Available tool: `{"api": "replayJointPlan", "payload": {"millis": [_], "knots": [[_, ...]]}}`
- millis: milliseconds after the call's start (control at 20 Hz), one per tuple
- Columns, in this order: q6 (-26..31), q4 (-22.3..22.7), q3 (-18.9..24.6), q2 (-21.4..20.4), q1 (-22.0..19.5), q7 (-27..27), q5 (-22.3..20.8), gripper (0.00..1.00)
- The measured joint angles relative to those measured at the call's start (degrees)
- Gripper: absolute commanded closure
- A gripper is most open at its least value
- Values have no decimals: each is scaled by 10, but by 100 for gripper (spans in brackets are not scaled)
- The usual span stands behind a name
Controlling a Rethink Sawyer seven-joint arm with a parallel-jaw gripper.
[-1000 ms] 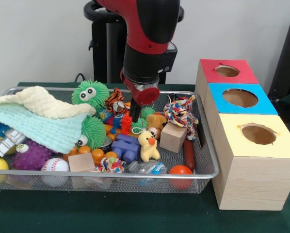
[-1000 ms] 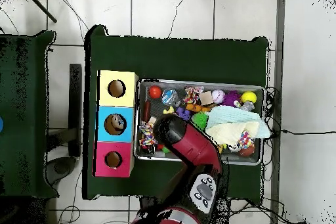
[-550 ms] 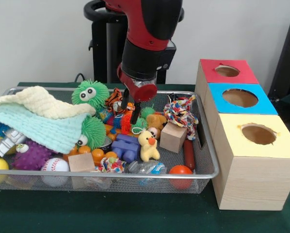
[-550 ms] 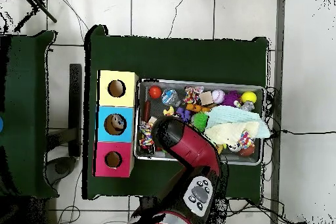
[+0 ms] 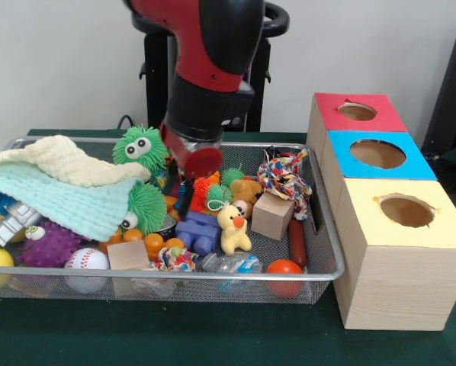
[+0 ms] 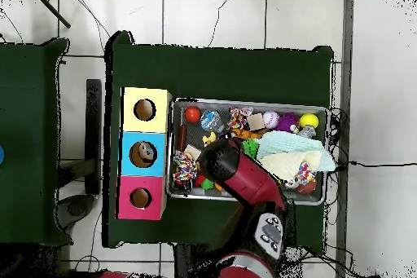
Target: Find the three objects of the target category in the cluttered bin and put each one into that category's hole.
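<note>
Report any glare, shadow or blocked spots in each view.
Front view: even, soft light; a small glint on the arm's red shell; the gripper is dark against the toys. Overhead view: the arm covers the middle of the bin; hole interiors in the boxes read dark.

The red arm (image 5: 205,76) hangs over the wire bin (image 5: 319,221) (crowded with toys).

wire-mesh metal bin (image 5: 329,229), knitted cloth blanket (image 5: 56,194), wood-grain boxes (image 5: 399,282).
</note>
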Motion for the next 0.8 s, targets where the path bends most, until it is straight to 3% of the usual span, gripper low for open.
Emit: {"api": "replayJointPlan", "payload": {"millis": [450,800], "knots": [[-107,0,83,0,-82,0,-69,0],[-92,1,136,0,-108,0,-93,0]]}}
